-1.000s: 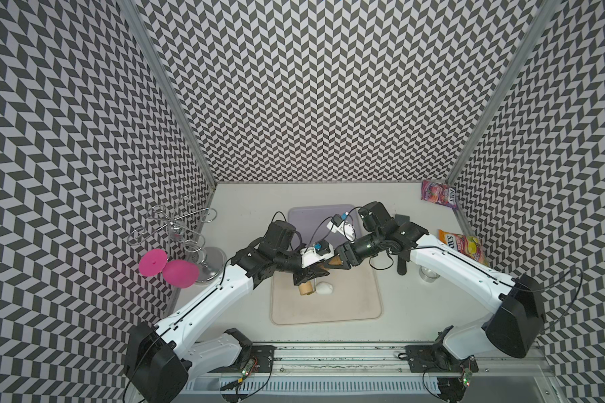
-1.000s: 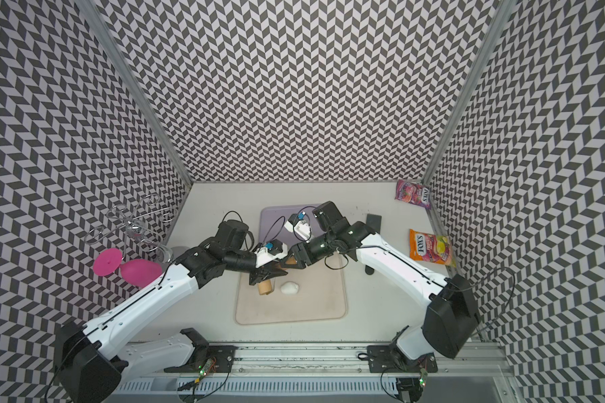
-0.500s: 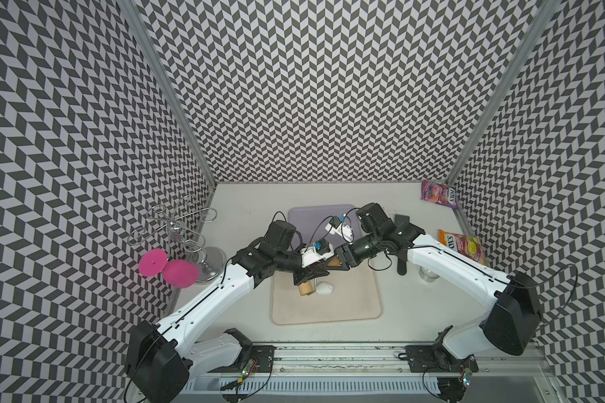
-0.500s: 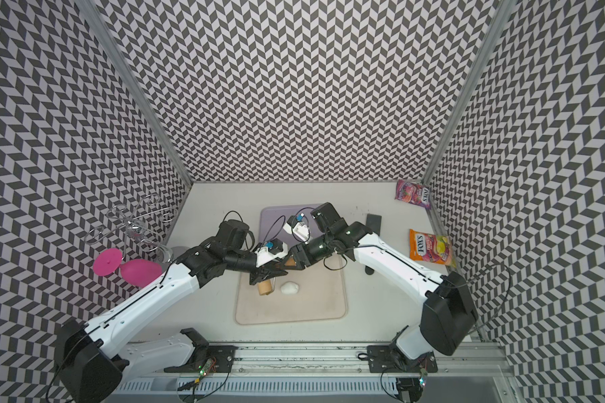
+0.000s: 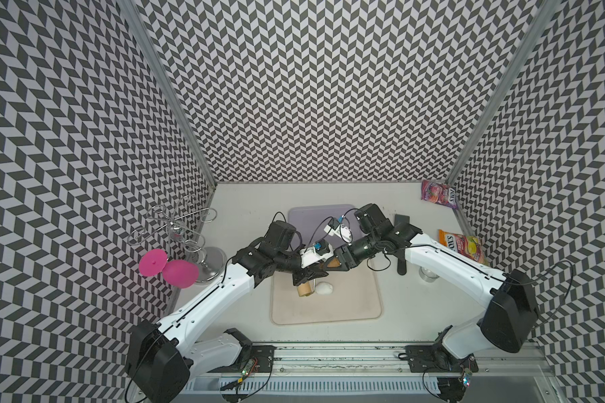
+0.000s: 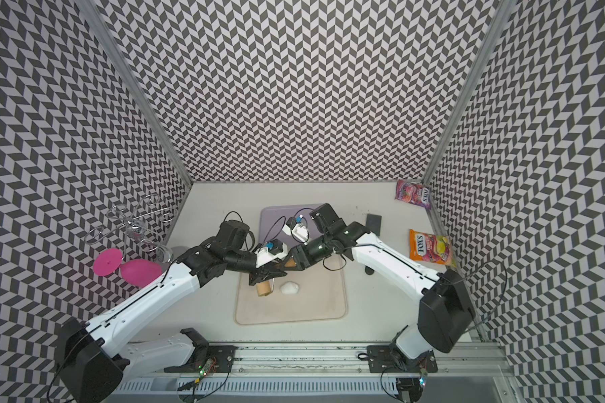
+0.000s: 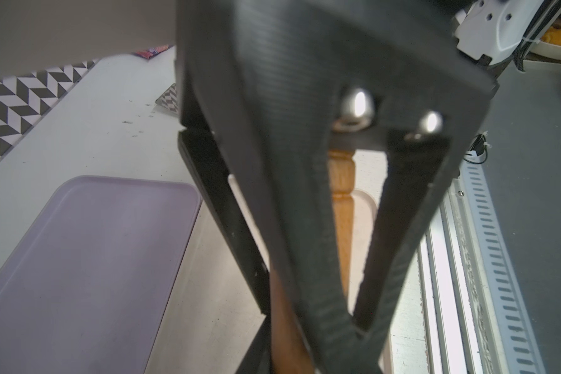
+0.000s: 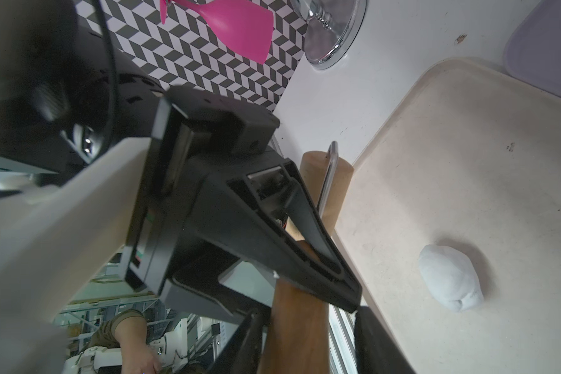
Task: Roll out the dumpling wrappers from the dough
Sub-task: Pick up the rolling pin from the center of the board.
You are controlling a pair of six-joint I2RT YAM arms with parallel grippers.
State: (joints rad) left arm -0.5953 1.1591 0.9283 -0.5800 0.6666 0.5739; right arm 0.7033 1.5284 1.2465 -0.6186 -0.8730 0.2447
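Both arms meet over the beige tray (image 5: 364,307). The dough (image 5: 325,288) is a small rounded white lump lying on the tray floor, unflattened; it shows clearly in the right wrist view (image 8: 450,281). The wooden roller (image 5: 305,289) has its barrel in the air over the left part of the tray, not touching the lump, with a bent metal rod running up from the barrel end. The left gripper (image 5: 311,275) is clamped on the roller's turned handle (image 7: 341,200), with wood filling the space between its fingers. The right gripper (image 5: 330,264) comes in from the opposite side, nose to nose with the left. Its jaws sit on either side of the same handle with a sliver of light against one finger, so it is not yet clamped. A lilac tray (image 5: 304,216) lies behind the beige one. By the left wall a pink wine glass (image 5: 180,274) hangs from a wire glass rack (image 5: 175,226). Two candy bags lie near the right wall, an orange one (image 5: 461,244) and a purple one (image 5: 437,193).
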